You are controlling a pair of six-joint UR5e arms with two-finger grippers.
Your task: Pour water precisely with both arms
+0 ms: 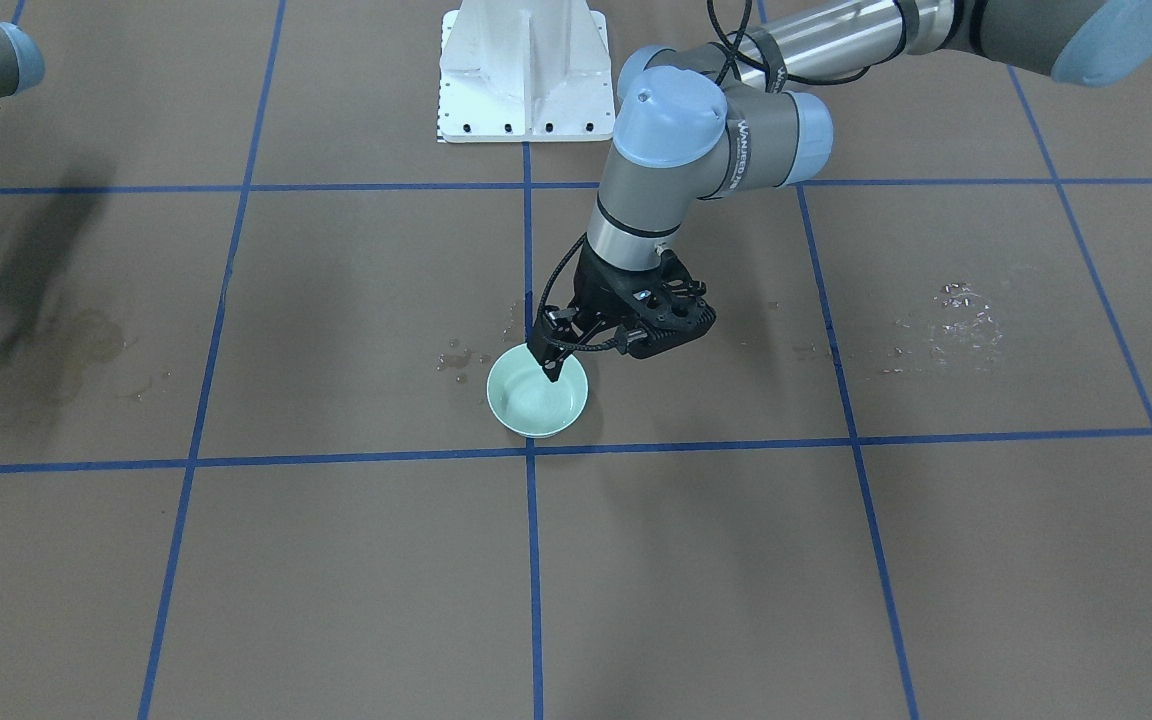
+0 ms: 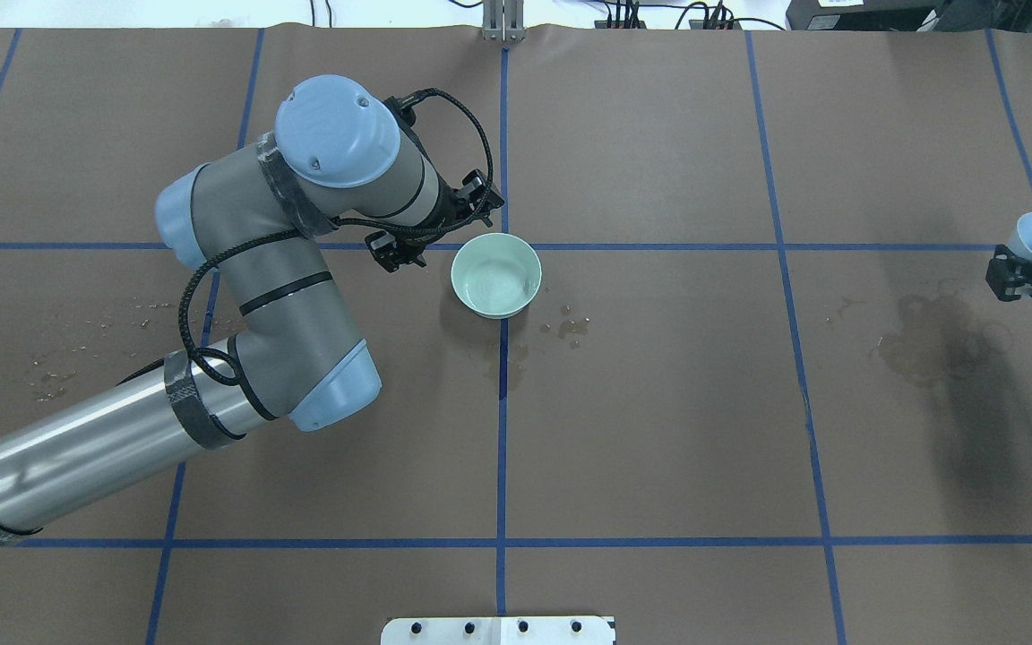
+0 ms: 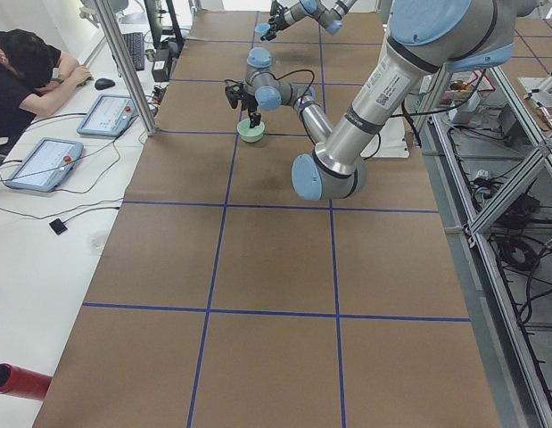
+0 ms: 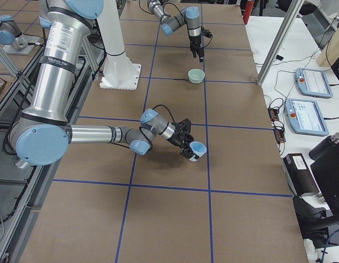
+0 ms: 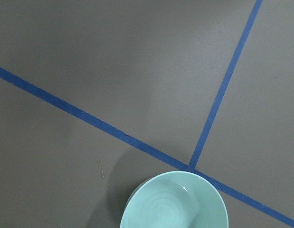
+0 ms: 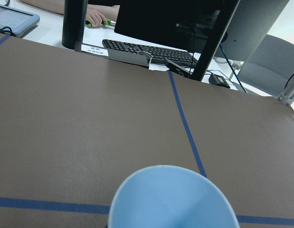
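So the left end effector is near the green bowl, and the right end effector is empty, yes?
No, the right end effector is not empty: it grips a light-blue cup, as exterior right shows. The left end effector is near the green bowl.

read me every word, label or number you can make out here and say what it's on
Nothing reads cleanly enough to quote.
Left arm: white lettering along the wrist, too blurred to read.
Right arm: small print on the tube, too small to read.
White label in the right wrist view: two lines of print, too small to read.
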